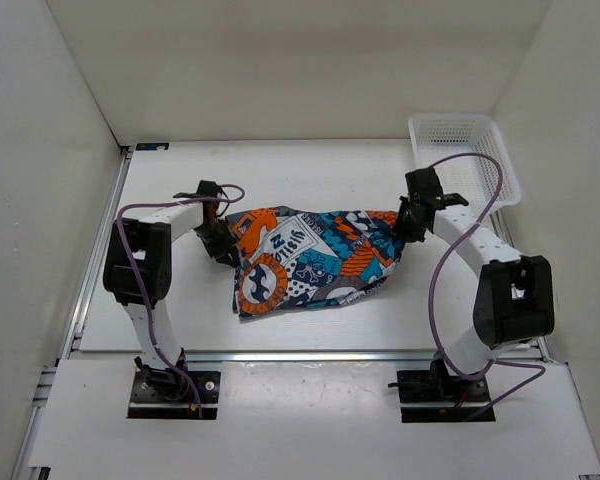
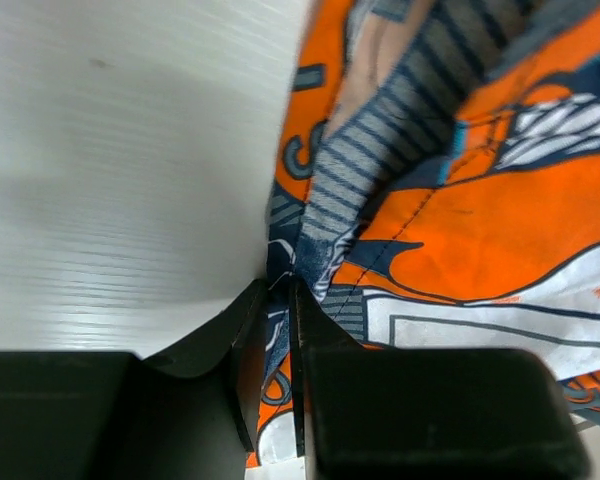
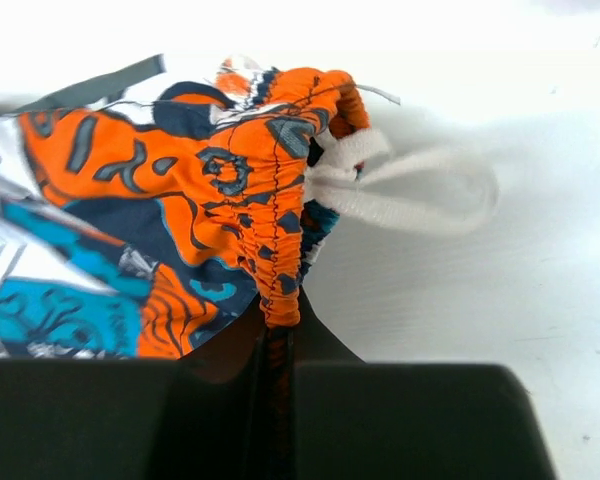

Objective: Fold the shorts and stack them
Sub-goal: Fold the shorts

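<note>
The shorts (image 1: 310, 258), printed in orange, blue, navy and white, lie spread across the middle of the table between my two arms. My left gripper (image 1: 218, 238) is shut on their left edge; the left wrist view shows the cloth (image 2: 460, 190) pinched between the black fingers, where the left gripper (image 2: 280, 300) grips. My right gripper (image 1: 408, 226) is shut on the gathered orange waistband (image 3: 280, 240) at the right end, and the right gripper (image 3: 278, 335) holds it just below a loop of white drawstring (image 3: 410, 185).
A white mesh basket (image 1: 465, 150) stands at the back right corner, just behind the right arm. White walls close in the table on three sides. Purple cables loop off both arms.
</note>
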{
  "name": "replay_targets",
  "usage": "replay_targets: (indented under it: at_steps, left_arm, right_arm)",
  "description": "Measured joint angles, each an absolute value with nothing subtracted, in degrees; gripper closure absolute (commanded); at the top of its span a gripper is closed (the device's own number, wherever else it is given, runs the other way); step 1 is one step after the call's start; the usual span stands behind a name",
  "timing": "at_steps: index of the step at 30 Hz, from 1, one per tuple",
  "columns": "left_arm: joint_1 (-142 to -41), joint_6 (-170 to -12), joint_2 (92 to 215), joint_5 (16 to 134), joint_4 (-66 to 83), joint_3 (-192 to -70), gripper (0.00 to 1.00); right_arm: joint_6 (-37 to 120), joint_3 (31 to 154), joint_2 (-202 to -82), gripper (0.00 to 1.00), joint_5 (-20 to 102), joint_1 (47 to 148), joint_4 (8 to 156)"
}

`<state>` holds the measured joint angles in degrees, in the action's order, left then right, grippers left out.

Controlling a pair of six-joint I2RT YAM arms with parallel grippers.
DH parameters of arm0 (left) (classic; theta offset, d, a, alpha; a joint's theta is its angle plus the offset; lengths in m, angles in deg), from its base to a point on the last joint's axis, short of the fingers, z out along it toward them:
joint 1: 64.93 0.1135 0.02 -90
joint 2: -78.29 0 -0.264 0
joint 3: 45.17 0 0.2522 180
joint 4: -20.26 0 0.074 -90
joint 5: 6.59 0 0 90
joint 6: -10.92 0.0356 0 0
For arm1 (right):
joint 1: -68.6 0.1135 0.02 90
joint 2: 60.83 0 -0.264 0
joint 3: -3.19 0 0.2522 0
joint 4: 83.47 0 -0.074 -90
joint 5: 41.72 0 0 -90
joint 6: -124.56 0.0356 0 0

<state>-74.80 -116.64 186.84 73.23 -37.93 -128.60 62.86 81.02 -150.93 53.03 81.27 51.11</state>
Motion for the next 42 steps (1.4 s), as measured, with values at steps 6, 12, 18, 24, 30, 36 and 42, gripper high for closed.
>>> replay_targets:
  at_steps: [6,12,18,24,30,36,42]
  left_arm:
    - [-77.62,-117.79,187.85,73.10,-37.69,-130.13,0.76]
    - [-78.18,-118.12,189.31,72.23,-37.66,-131.64,0.76]
    - [-78.18,-118.41,189.42,71.99,-37.79,-131.79,0.76]
    - [-78.18,-118.56,189.42,71.99,-37.79,-131.79,0.76]
    - [-78.18,-118.56,189.42,72.01,-37.82,-131.79,0.77]
    - [-78.18,-118.56,189.42,72.01,-37.82,-131.79,0.77]
    - [-77.14,-118.17,189.20,72.01,-37.75,-131.79,0.75]
  right_arm:
    - [61.52,88.74,-149.71,1.00,58.34,87.04,46.61]
    - [61.30,96.95,-150.52,1.00,63.94,97.16,41.63]
    - [61.55,109.81,-157.88,1.00,70.45,109.73,37.54]
    - [61.52,121.81,-169.67,1.00,73.38,119.47,34.85]
    - [61.70,132.67,-181.03,1.00,73.49,125.33,32.93]
    - [63.12,139.93,-187.68,0.28,70.63,125.79,32.36]
    - [62.70,143.47,-185.51,0.19,66.74,125.46,32.47]
